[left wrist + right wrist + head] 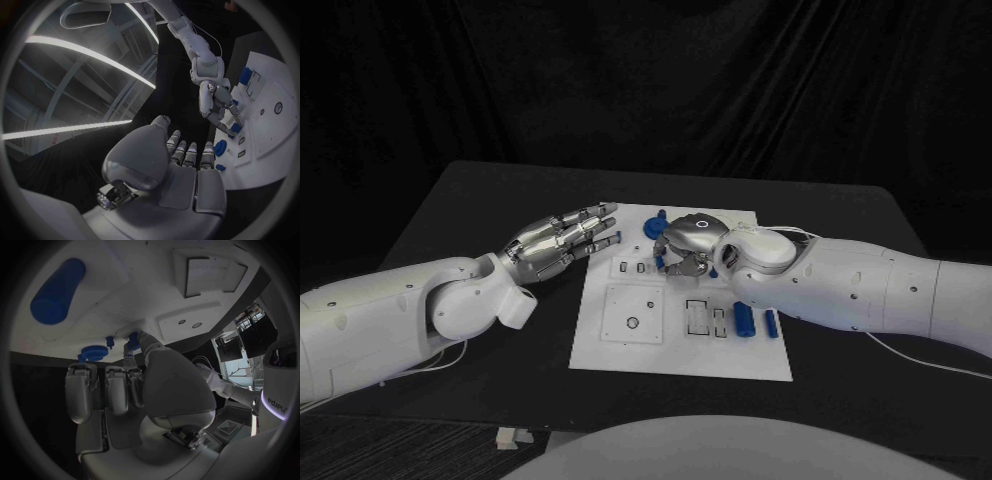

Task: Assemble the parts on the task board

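Head view: the white rectangular task board lies mid-surface on the black table surface. The left robot hand hovers at the board's left edge, fingers extended and apart, holding nothing, probably waiting to steady the board. The right robot hand hangs over the board's far end, fingers curled down by a blue round part; whether it grips anything I cannot tell. Blue cylindrical pegs lie near the board's right edge.

Left wrist view: its fingers reach toward the board edge, empty.

Right wrist view: fingertips touch a small blue piece beside a blue toothed disc, likely seating it.
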You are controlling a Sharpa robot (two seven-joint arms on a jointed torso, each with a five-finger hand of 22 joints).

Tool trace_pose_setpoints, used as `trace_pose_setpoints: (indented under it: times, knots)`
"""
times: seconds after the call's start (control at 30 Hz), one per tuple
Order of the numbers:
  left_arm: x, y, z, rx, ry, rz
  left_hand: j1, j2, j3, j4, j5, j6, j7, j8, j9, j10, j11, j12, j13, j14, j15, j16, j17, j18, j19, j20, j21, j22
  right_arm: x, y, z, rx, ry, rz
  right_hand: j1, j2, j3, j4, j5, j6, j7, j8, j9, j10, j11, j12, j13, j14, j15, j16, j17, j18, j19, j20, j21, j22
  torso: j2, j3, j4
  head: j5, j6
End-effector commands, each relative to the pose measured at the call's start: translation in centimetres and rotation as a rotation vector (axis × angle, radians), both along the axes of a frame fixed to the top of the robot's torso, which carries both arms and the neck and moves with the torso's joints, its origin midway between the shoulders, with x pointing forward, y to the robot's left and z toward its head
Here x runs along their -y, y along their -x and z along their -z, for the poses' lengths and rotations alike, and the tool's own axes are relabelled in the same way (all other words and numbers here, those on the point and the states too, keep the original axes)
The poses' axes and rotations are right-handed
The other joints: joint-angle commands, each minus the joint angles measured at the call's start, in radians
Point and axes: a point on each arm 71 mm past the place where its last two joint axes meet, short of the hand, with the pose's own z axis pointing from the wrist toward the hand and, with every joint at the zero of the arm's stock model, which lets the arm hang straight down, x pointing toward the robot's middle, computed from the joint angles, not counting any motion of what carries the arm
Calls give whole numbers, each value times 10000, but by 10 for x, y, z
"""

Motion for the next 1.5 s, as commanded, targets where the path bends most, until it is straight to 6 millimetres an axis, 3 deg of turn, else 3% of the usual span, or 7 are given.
trace_pose_setpoints:
  times: [0.03, 0.4, 0.53, 0.83, 0.87, 1.17, 1.5]
  knots:
    - [2, 1, -1, 13, 170, 116, -41, -35, 64, -11, 44, 1, 63, 32, 7, -19, 68, 22, 6, 2, 26, -12, -15, 56, 12, 71, -34, -16, 0, 0, 3, -105, 213, 114, -65, 1, -6, -36, -62, -74, -15, -35, -12, 1030, -59, 35, 2628, 1022, -12, 27, 2634, 111, 682, 6, -37, 2381, 0, 3, -6, 0, -2]
    - [2, 1, -1, 12, 172, 116, -41, -35, 64, -11, 44, 1, 63, 32, 7, -19, 68, 22, 6, 2, 26, -12, -15, 56, 12, 71, -34, -16, 0, 0, 3, -150, 273, 114, -127, -25, -46, -111, -211, -491, -29, -299, -143, 1030, -80, 35, 2628, 1022, -31, 27, 2634, 113, 680, -12, -48, 2379, -2, 0, -2, 3, -2]
    - [2, 1, -1, 9, 171, 120, -41, -35, 64, -11, 44, 1, 63, 32, 7, -19, 68, 22, 6, 2, 26, -12, -15, 56, 12, 71, -34, -16, 0, 0, 3, -130, 253, 103, -190, -19, -100, -174, -373, -1176, -63, -495, -405, 1030, -108, 35, 2628, 1022, -53, 27, 2634, 114, 679, -30, -55, 2378, -2, 0, 1, -10, -2]
    - [1, 1, 0, 1, 131, 89, -50, -55, 72, -21, 38, -6, 64, 32, 6, -22, 67, 16, 5, 1, 27, -13, -15, 56, 12, 70, -34, -16, 4, -1, -2, 328, -225, 77, -590, -97, -391, 16, -1215, -1745, -130, -433, -798, 1030, -166, 35, 2628, 1022, -102, 27, 2634, 113, 684, -78, -58, 2379, -2, 3, -5, 37, -2]
    - [1, 1, 0, -3, 123, 86, -51, -59, 74, -22, 38, -10, 64, 31, 5, -22, 66, 19, 6, 2, 27, -12, -15, 56, 12, 70, -34, -16, 4, 0, -4, 401, -300, 63, -858, -211, -537, 239, -1665, -1808, -152, -432, -880, 1030, -185, 35, 2628, 1022, -114, 27, 2634, 99, 712, -91, -6, 2398, -3, 3, -3, 33, -2]
    - [-1, 1, 0, -15, 28, -18, -57, -80, 74, -30, 35, 1, 59, 39, 7, -21, 60, 31, 8, 2, 23, -9, -14, 58, 12, 70, -34, -16, 17, -4, -43, 1306, -1514, 75, -1438, -983, -889, 1577, -2079, -1683, -157, -323, -1128, 1030, -206, 35, 2628, 1022, -147, 27, 2634, 85, 740, -136, 47, 2417, -4, 4, -6, 12, -2]
    - [-3, 1, 0, 29, -189, -333, -30, -323, 131, -236, -35, 145, 65, 142, 29, 9, 64, 168, 32, 20, 18, 50, 10, 90, 12, 119, -34, -16, 49, -8, -103, 1776, -2778, 740, -2935, -1289, -2429, 1653, -2051, -1456, -71, -238, -1249, 1030, -134, 35, 2628, 1022, -88, 27, 2634, 99, 709, -91, -9, 2397, -17, 22, -14, -40, -2]
